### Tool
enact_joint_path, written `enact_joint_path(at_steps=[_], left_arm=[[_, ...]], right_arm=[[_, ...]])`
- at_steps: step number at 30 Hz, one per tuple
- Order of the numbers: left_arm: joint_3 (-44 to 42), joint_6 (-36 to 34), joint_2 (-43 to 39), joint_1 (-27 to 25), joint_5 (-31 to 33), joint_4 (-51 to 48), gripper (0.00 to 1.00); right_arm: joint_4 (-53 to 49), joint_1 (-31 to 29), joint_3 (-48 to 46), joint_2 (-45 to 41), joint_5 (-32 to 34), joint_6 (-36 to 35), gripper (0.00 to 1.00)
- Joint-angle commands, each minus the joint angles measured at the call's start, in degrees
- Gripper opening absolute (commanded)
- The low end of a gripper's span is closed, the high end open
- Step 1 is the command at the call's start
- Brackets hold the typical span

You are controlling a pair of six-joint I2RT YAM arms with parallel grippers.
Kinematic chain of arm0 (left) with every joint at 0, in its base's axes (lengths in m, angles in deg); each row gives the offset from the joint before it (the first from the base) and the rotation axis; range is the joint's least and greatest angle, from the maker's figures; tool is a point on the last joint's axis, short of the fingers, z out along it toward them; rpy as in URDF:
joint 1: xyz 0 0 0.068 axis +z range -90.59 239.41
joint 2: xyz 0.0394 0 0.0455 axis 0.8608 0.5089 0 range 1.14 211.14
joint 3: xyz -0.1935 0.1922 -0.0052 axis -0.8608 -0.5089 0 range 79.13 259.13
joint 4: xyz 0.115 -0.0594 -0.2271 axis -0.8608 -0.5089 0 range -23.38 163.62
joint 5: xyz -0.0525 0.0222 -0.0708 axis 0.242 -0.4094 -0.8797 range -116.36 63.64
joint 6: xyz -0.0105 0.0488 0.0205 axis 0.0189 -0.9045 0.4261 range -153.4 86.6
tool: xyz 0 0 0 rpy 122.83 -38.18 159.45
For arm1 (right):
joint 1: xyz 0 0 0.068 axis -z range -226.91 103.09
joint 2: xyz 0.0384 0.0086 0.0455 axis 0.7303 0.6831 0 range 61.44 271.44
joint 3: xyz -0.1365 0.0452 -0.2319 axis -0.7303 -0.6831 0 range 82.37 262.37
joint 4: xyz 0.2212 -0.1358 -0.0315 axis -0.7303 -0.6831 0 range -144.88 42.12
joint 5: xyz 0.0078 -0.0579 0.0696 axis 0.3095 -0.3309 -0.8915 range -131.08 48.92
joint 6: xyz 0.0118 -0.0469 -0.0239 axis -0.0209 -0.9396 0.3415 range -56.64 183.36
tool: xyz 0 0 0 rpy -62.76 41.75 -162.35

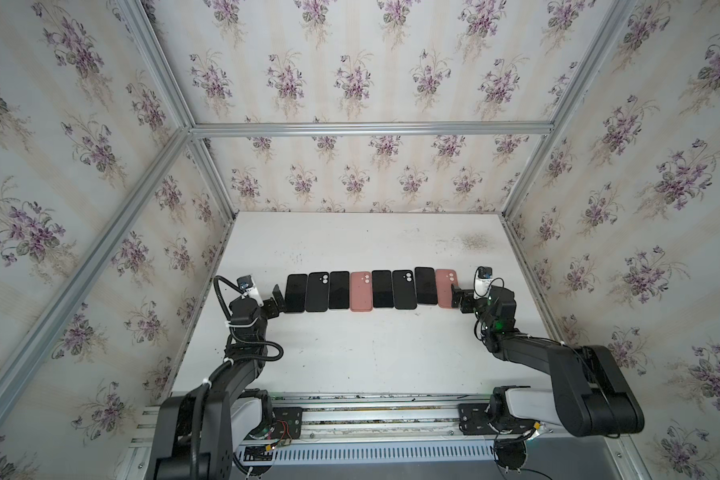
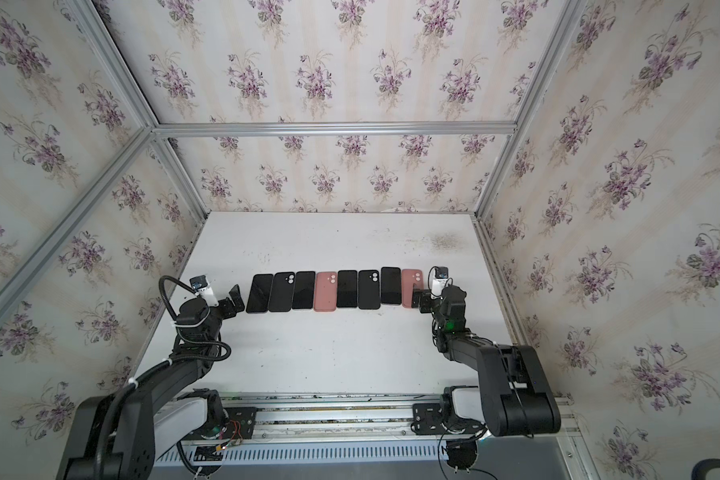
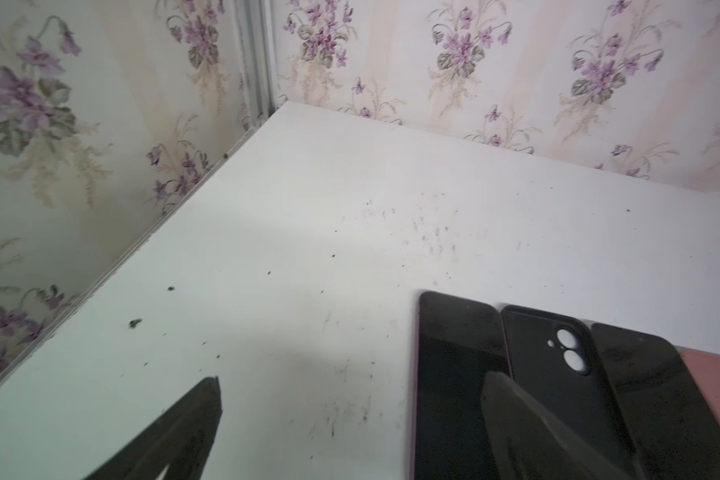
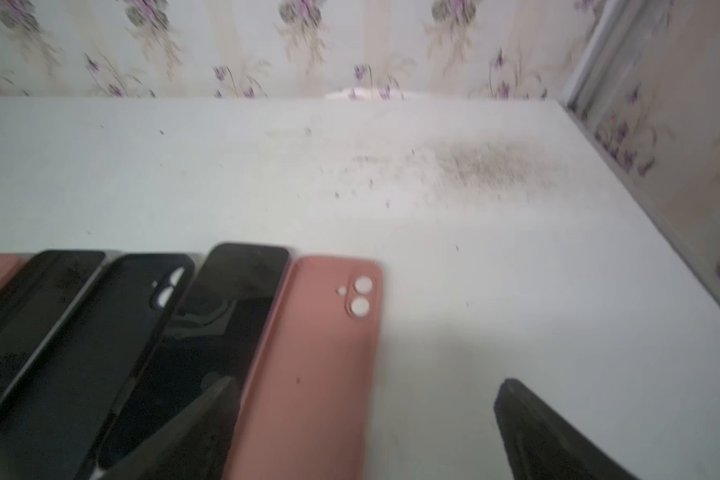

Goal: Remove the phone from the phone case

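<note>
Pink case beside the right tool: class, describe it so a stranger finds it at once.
On the white table lies a row of phones and cases. This pink case ends it beside the right tool; the other pink case sits mid-row between black neighbours.

No lettering, brand or number is legible on any phone or case.

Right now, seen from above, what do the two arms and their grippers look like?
The left arm and right arm are black with pale grey base links. A ribbed black hose with white ties runs along the left; a green light glows on the right. The left gripper and right gripper have black tapered fingers and white camera mounts.
</note>
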Motion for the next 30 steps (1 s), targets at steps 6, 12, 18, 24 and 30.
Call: enact_joint_path(at_steps=[6, 12, 18, 24, 30], left_arm=[[4.88, -7.62, 10.29, -4.23, -6.92, 10.8, 1.0], [4.67, -7.65, 10.38, -4.51, -6.46, 11.43, 1.0], [4.58, -7.6, 10.29, -4.52, -6.47, 11.61, 1.0], [4.49, -7.66, 10.29, -4.52, -6.48, 11.6, 1.0], [4.41, -7.66, 10.11, -4.51, -6.56, 11.85, 1.0]], right_arm=[[6.51, -1.12, 5.7, 9.87, 12.4, -0.53, 1.0], [3.54, -1.32, 6.19, 8.53, 12.5, -0.32, 1.0], [5.08, -1.24, 5.67, 8.89, 12.66, -0.41, 1.0], [6.93, -1.29, 4.75, 9.26, 10.03, -1.54, 1.0], [5.21, -1.03, 5.67, 8.97, 8.52, -1.75, 1.0]])
